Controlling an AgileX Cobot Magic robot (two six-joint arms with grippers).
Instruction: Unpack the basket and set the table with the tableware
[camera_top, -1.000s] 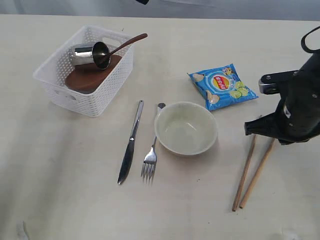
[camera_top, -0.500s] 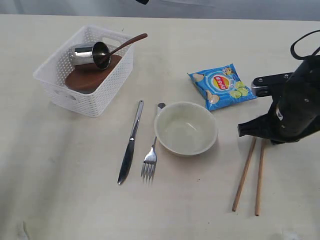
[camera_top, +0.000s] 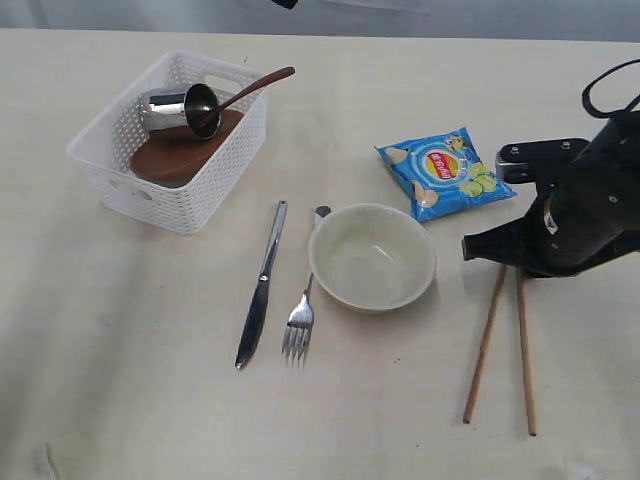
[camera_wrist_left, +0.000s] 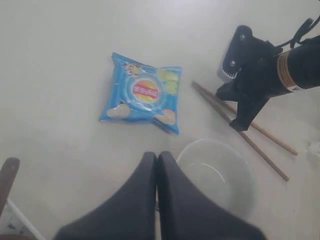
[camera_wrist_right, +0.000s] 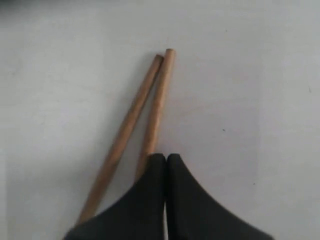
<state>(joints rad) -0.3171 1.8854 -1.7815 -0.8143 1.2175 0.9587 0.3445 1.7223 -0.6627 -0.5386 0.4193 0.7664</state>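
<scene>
The right hand (camera_wrist_right: 166, 159), fingers pressed together on nothing, sits low over the chopsticks (camera_wrist_right: 131, 120). They lie on the worktop (camera_wrist_right: 260, 100), touching ahead of its tips and splaying beneath it. Nudge sideways slowly, staying low, until they lie parallel.

Bench (camera_top: 120, 380) plain cream-beige. Basket (camera_top: 190, 215) white, woven-look perforated pattern on the walls. Plate (camera_top: 180, 150) flat brown. Cup (camera_top: 165, 108) shiny steel. Spoon (camera_top: 240, 93) dark brown wood. Knife (camera_top: 260, 287) and fork (camera_top: 303, 305) silver-grey steel. Bowl (camera_top: 371, 257) pale cream, unpatterned. Chopsticks (camera_top: 487, 340) light brown wood. Chip bag (camera_top: 445, 172) bright blue, red-and-yellow logo, pale chips and green slices printed on it. Left end effector (camera_wrist_left: 157, 157) and right end effector (camera_wrist_right: 166, 165) black.
</scene>
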